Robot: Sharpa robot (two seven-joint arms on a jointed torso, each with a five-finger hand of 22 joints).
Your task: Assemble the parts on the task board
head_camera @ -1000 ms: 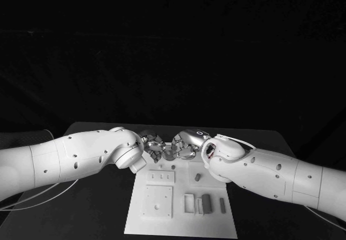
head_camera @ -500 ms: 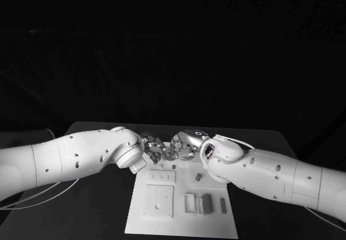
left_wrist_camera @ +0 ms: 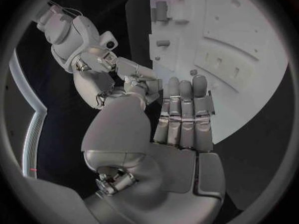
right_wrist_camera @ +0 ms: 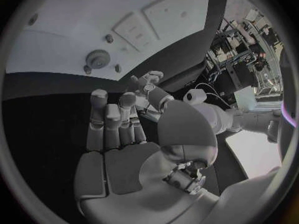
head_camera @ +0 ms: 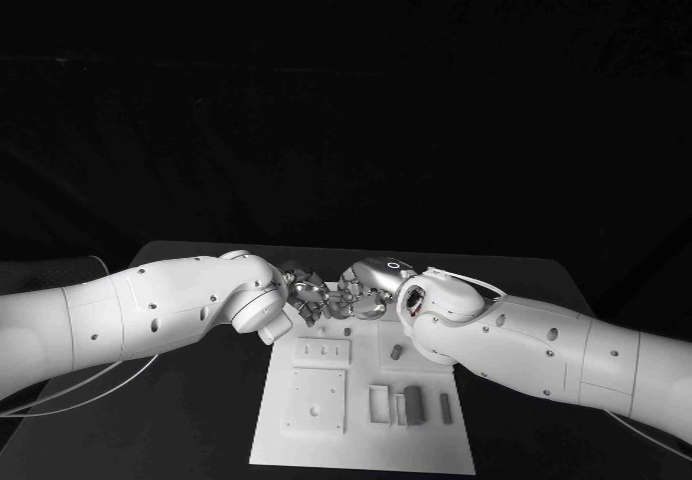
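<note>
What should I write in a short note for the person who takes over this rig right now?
Left hand: fingers together, holds nothing that I can see.
Right hand: the same; the two hands meet over the far end of the task board.
Parts: grey pieces lie near the board's near right corner, one small peg stands mid-board, a gear sits at the far end.
Done: cannot tell. Left: most assembly, it seems.

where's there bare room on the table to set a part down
Bare black table lies between the task board and the left arm, and likewise right of the board below the right arm. The board's far end is crowded: left hand and right hand meet there.
</note>
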